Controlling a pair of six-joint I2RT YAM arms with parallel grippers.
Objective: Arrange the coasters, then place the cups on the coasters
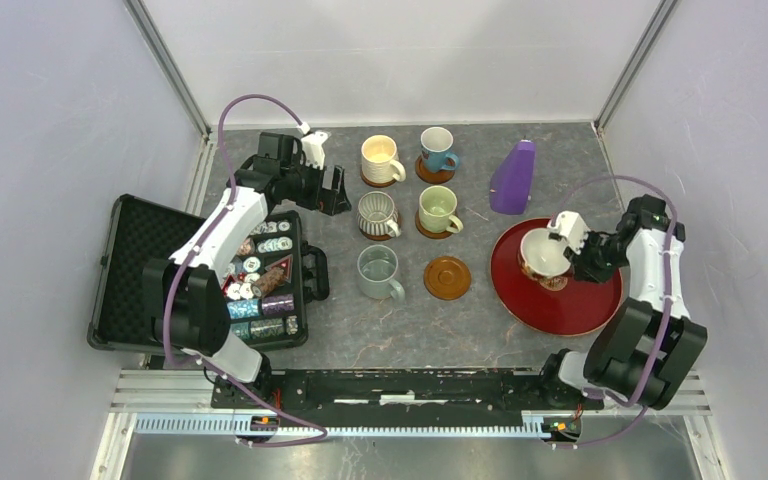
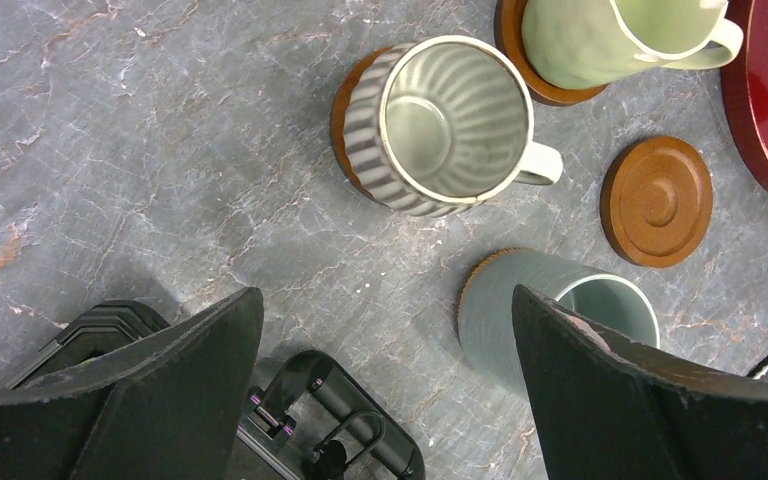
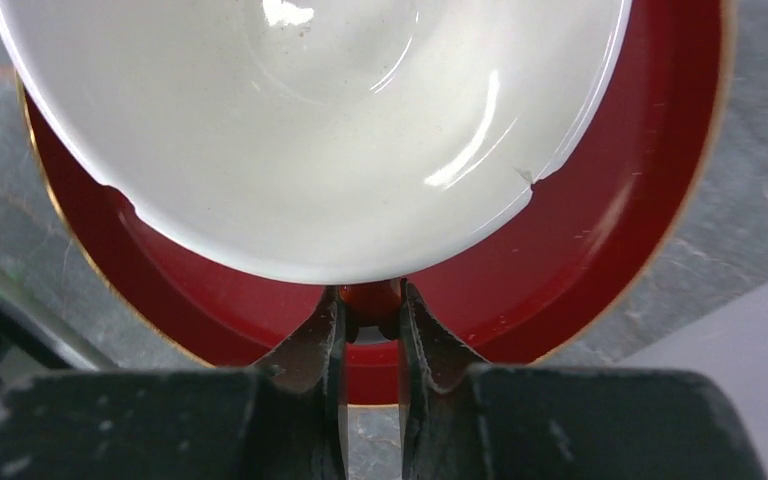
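Several cups stand on brown coasters in two columns: cream (image 1: 381, 160), blue (image 1: 438, 150), grey striped (image 1: 377, 214) (image 2: 450, 125) and pale green (image 1: 438, 210) (image 2: 600, 40); the grey-blue (image 1: 378, 272) (image 2: 550, 305) one stands on the table without one. One coaster (image 1: 447, 277) (image 2: 657, 200) lies bare beside the grey-blue cup. My left gripper (image 1: 335, 190) (image 2: 385, 300) hangs open and empty just left of the grey striped cup. The white cup (image 1: 542, 255) (image 3: 310, 130) is over the red tray (image 1: 580, 300) (image 3: 580, 230). My right gripper (image 1: 568, 258) (image 3: 371, 300) is shut on its red handle. Whether the cup rests on the tray or is raised I cannot tell.
A purple cone (image 1: 513, 177) stands behind the tray. At the left lies an open black case (image 1: 135, 270) holding poker chips (image 1: 260, 280), with its latch (image 2: 330, 420) under my left gripper. Walls and frame posts close in the table on three sides.
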